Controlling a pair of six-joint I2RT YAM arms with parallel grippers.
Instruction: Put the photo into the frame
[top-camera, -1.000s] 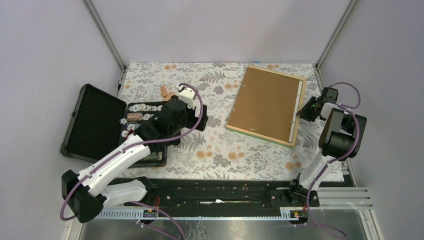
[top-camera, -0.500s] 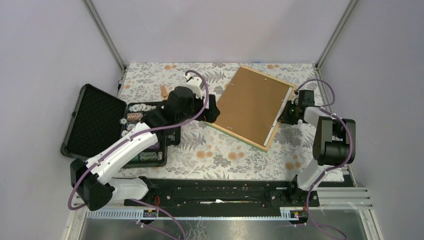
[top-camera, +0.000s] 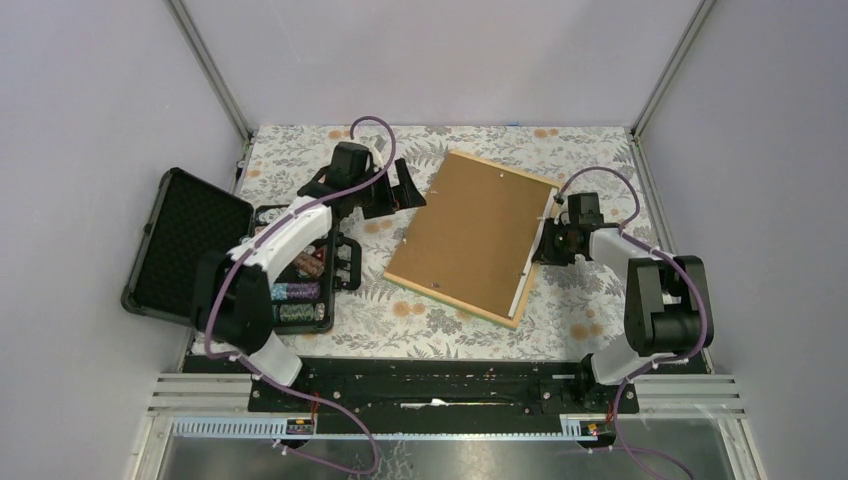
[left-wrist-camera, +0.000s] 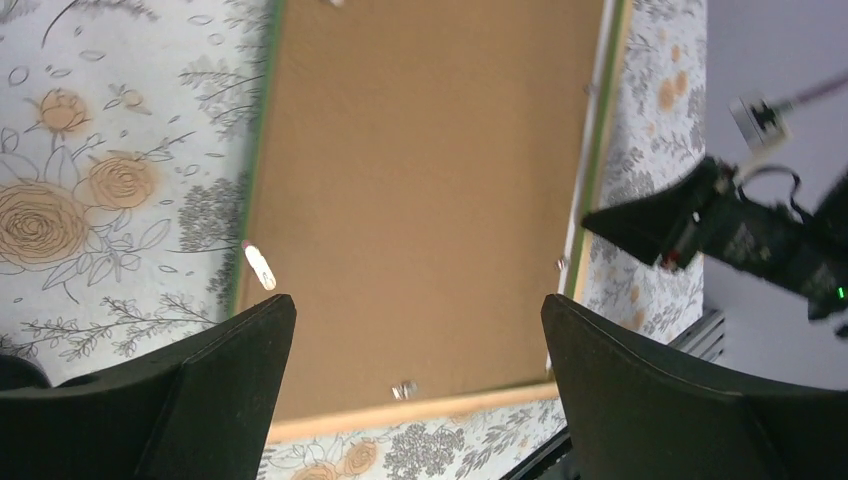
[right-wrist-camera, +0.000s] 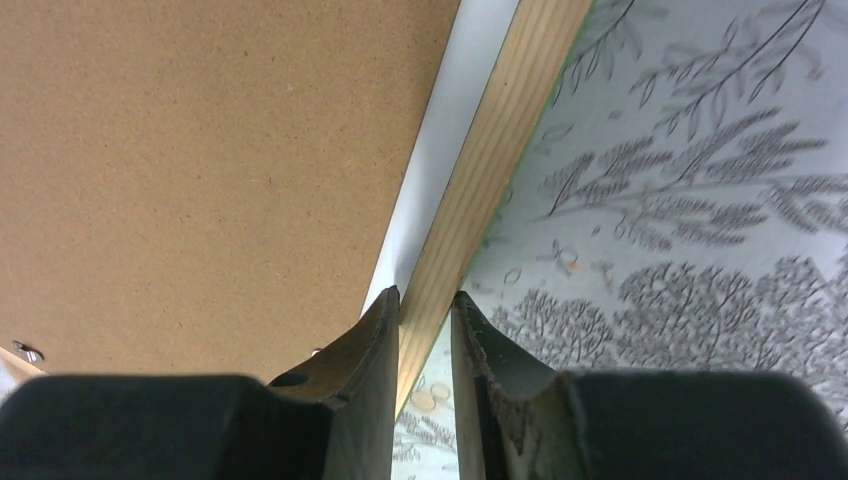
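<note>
The frame (top-camera: 503, 164) lies face down and skewed on the floral cloth. A brown backing board (top-camera: 470, 230) covers its back. Only a narrow white strip of the photo (top-camera: 527, 272) shows, between the board and the right rail. My right gripper (top-camera: 549, 241) is shut on that light-wood rail (right-wrist-camera: 500, 170). One finger rests inside against the white strip (right-wrist-camera: 440, 150), the other outside. My left gripper (top-camera: 401, 190) hangs wide open above the middle of the frame's left edge, with nothing between its fingers. In the left wrist view the board (left-wrist-camera: 420, 150) fills the space beyond the left gripper (left-wrist-camera: 418, 298).
An open black case (top-camera: 185, 250) lies at the left, with poker chips (top-camera: 296, 292) in its tray, under the left arm. Metal posts and grey walls close in the back and sides. A black base rail (top-camera: 430, 385) runs along the near edge.
The frame has slid left and turned clockwise, with my right gripper following on its right rail. My left arm has swung toward the back, to the middle of the frame's left edge.
</note>
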